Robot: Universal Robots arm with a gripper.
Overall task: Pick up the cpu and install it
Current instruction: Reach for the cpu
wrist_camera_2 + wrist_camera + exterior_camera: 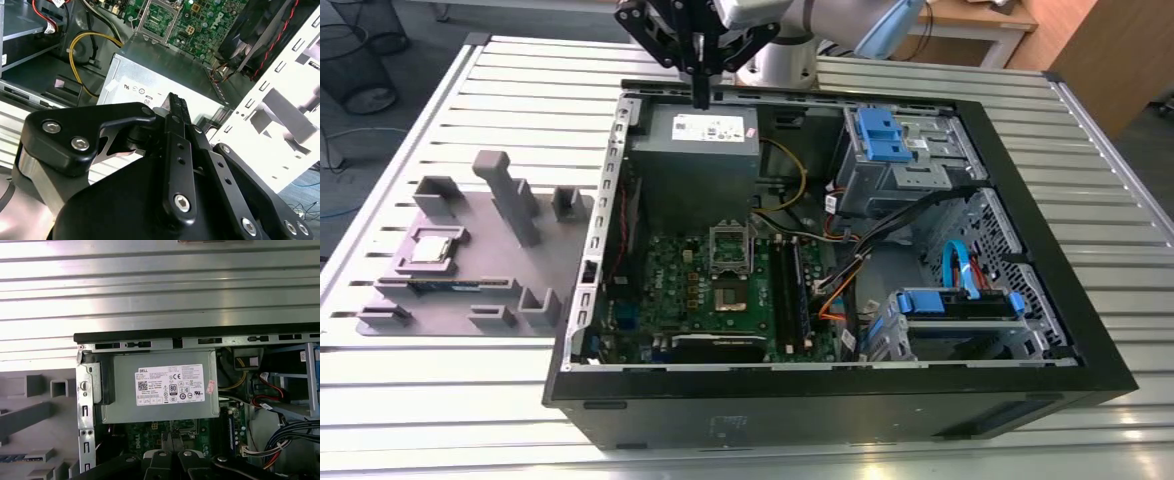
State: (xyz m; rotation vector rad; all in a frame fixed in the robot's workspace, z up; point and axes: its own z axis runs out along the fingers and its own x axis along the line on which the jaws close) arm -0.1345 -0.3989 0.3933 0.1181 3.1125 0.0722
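The cpu, a small silver square chip, lies on the grey fixture tray at the exterior view's left, outside the open computer case. My gripper hangs high over the grey power-supply box at the far end of the case, well away from the cpu. Its black fingers are shut together with nothing between them, as both wrist views show. The metal socket frame sits on the green motherboard, beyond the power-supply box from the gripper.
Inside the case are blue drive brackets, bundled cables and yellow wires. The grey tray carries upright posts and a green memory stick. A slatted metal table lies under everything.
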